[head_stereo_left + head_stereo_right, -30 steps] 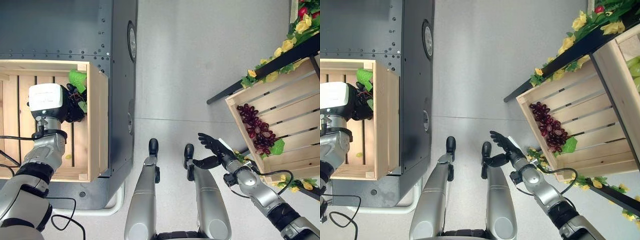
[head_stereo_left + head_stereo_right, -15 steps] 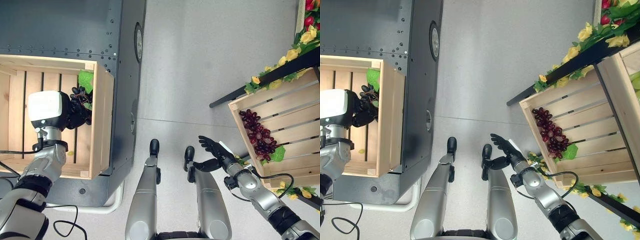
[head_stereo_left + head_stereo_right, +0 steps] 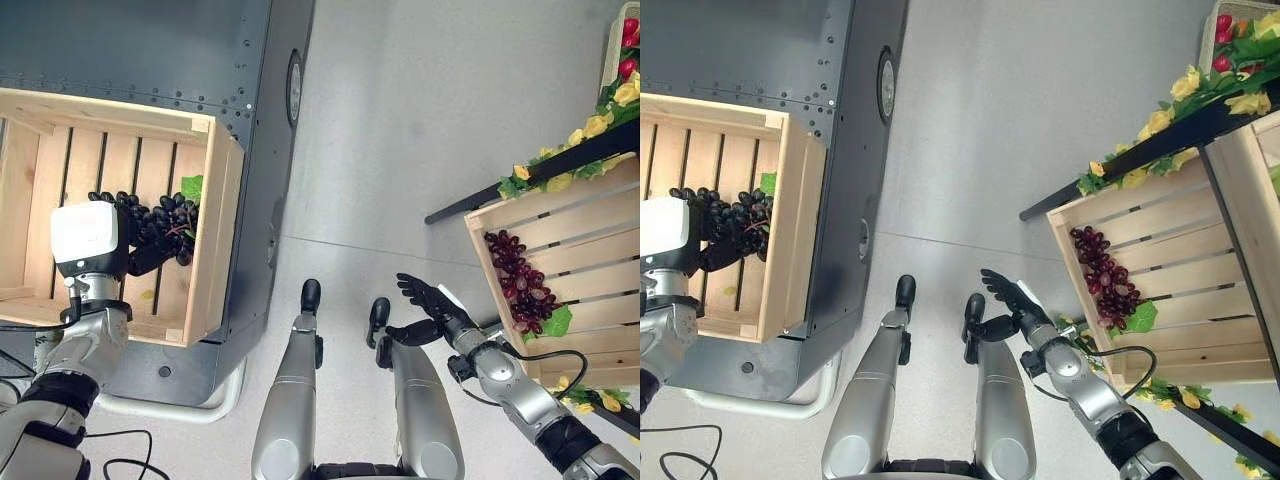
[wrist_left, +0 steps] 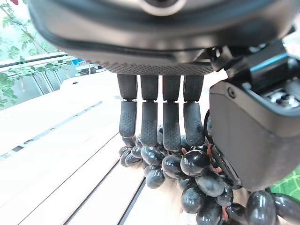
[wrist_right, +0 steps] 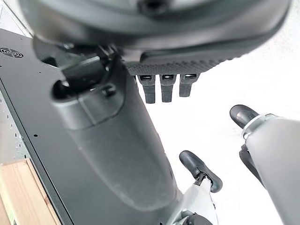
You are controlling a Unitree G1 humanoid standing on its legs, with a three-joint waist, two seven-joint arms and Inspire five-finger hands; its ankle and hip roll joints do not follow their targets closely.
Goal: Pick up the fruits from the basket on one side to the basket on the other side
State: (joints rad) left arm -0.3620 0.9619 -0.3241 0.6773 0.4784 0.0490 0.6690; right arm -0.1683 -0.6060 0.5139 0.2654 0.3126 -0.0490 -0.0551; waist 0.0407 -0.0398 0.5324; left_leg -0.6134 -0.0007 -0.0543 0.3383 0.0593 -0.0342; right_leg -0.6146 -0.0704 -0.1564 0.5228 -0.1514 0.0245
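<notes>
A bunch of dark grapes with a green leaf lies on the slats of the wooden crate on my left, close to its right wall. My left hand is inside that crate, closed, its bent fingers resting on the grapes with the thumb beside them. A bunch of red grapes lies in the tilted wooden crate on my right. My right hand hangs open and empty over the floor, short of that crate; its fingers are straight.
The left crate sits on a dark metal cabinet. A black stand with yellow flowers and leaves runs above the right crate, and more flowers lie below it. Grey floor lies between the two crates.
The camera has shifted, so both crates sit further right in the picture. The dark grapes, bunched in my left hand before, now lie spread along the slats. My right hand has hardly moved.
</notes>
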